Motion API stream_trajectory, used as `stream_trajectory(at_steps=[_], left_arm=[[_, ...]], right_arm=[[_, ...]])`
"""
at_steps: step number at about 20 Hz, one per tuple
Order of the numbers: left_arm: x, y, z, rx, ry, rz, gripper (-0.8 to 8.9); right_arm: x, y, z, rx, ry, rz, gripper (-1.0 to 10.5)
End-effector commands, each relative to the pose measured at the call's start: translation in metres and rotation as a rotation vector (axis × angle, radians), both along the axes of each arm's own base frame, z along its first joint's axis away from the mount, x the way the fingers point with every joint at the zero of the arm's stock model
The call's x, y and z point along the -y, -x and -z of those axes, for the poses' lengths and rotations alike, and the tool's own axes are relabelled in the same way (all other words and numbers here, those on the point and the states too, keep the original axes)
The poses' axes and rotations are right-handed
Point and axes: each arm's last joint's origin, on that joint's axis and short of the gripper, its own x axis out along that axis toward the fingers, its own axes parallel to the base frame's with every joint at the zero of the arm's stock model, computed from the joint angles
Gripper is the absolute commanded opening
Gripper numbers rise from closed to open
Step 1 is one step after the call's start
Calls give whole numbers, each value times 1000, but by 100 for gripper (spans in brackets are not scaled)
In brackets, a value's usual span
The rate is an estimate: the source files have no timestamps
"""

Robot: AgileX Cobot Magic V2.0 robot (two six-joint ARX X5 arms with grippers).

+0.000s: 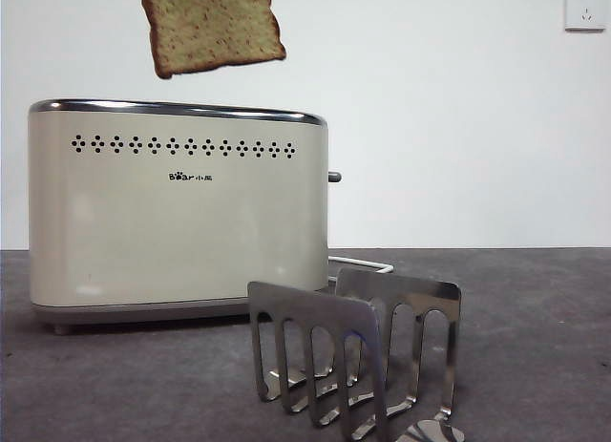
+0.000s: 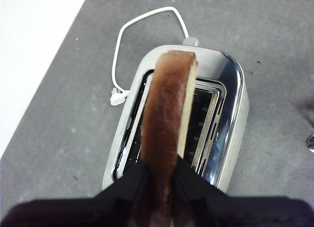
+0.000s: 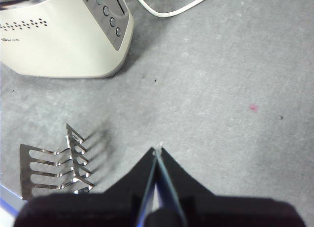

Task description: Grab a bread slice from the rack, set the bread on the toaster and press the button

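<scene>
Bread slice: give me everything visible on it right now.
The slice of bread is thick, speckled yellowish-tan crumb with a dark brown crust. In the front view it hangs tilted in the air above the toaster, clear of the chrome rim, its top cut off by the frame. The left wrist view shows it edge-on, held in the left pincer, over the open slots. Nothing else touches it.
</scene>
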Motion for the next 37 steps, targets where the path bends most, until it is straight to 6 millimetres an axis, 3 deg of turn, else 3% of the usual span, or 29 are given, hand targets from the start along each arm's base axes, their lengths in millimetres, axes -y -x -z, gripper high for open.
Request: stream_trajectory(at_steps=[1,7,19,26,32,37], left_arm=[[3,-6,4,-17,-6,12,-10],[1,-14,10,-27,-38,4,-10],[-4,-10,16,-32,-88,10,-10],[-5,-18,41,-109,-150,11,-10],[-11,-22,43,-115,-155,-10,-9],[-2,-34,53,-144,-147,16,-9]], right_arm=[[0,0,-2,14,1,-7,-1],[0,0,-2,16,1,-7,-1],[0,-1,-3,22,1,-8,-1],[0,-1,-3,22,1,-8,-1],[0,-1,-3,23,1,-8,-1],[0,-1,-3,22,1,-8,-1]])
